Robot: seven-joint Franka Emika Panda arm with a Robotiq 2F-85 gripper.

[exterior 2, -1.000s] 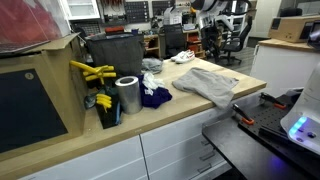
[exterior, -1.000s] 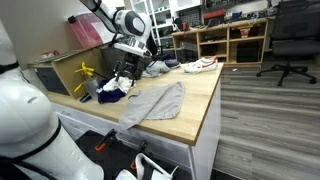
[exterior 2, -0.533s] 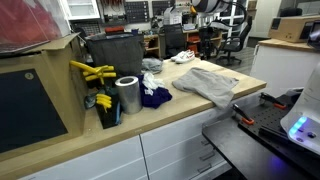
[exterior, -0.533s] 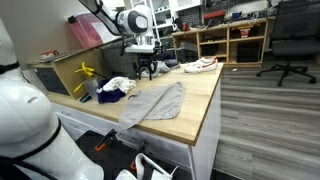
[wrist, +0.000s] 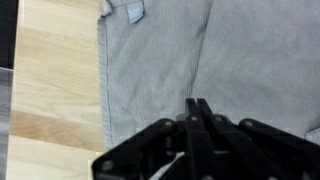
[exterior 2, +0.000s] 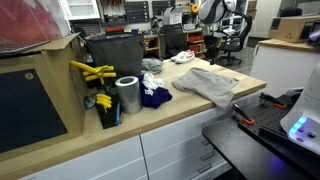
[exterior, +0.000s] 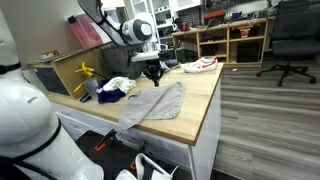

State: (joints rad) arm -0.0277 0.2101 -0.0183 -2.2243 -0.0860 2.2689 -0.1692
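Your gripper (exterior: 152,73) has left the white-and-blue cloth heap (exterior: 117,88) and clenched; the flat grey ribbed cloth (wrist: 150,60) lies directly beneath, stretching lengthwise ahead.

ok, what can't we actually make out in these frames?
- Wrist view: whether any cloth is caught in the gripper. The closed fingers cover that spot.
- Wrist view: the tag on the cloth is cut off by the top edge and blurred.
- In an exterior view: the black bin hides its contents behind its own wall.
- In an exterior view: the shoe is too small for detail.
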